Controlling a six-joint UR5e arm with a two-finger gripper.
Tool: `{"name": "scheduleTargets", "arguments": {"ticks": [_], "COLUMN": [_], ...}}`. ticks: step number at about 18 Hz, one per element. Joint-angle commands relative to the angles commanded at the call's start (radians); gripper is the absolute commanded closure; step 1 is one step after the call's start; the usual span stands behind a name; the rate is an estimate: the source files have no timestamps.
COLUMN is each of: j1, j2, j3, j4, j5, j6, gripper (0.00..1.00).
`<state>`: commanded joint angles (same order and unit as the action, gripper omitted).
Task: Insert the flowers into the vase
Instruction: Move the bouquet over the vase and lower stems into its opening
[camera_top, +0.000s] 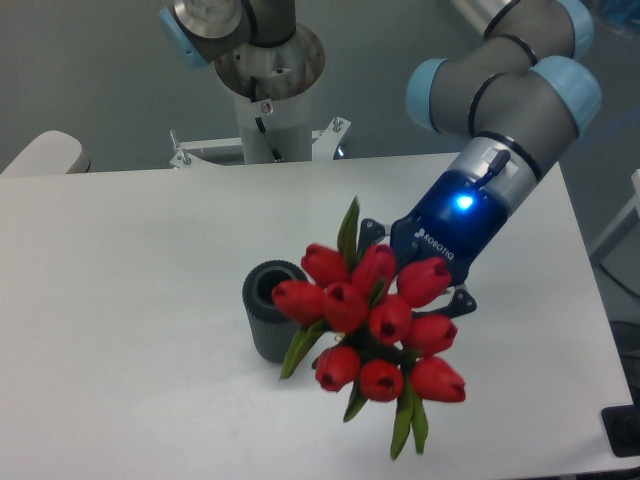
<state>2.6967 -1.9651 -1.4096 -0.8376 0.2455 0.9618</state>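
The flowers (375, 325), a tight bunch of closed red tulip heads with green leaves poking out, hang above the table (130, 260), overlapping the right side of the vase (272, 310). The gripper (405, 275) sits behind the bunch, fingers hidden, so its grip can't be made out. The dark ribbed vase stands upright, its mouth partly covered.

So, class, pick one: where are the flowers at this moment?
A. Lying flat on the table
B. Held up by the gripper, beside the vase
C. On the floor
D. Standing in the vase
B: the flowers hang at the gripper, raised just right of the vase, whose mouth shows no stems inside.
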Motion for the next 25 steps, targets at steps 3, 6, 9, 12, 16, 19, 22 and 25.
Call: {"name": "scheduleTargets", "arguments": {"ticks": [3, 6, 9, 12, 16, 19, 22, 25], "j1": [-0.006, -0.005, -0.008, -0.006, -0.006, -0.009, -0.018, -0.026], "j2": [0.008, 0.054, 0.103, 0.141, 0.181, 0.212, 0.223, 0.224], "j3": [-0.041, -0.123, -0.21, -0.29, -0.335, -0.362, -0.388, -0.405], "j4": [0.015, 0.038, 0.043, 0.043, 0.043, 0.044, 0.043, 0.045], "j5": [-0.023, -0.035, -0.037, -0.038, -0.049, -0.054, -0.054, -0.06], "j6": [0.024, 0.049, 0.106, 0.159, 0.17, 0.175, 0.216, 0.236], "gripper": [0.74, 0.74, 0.74, 0.74, 0.74, 0.73, 0.73, 0.73]}}
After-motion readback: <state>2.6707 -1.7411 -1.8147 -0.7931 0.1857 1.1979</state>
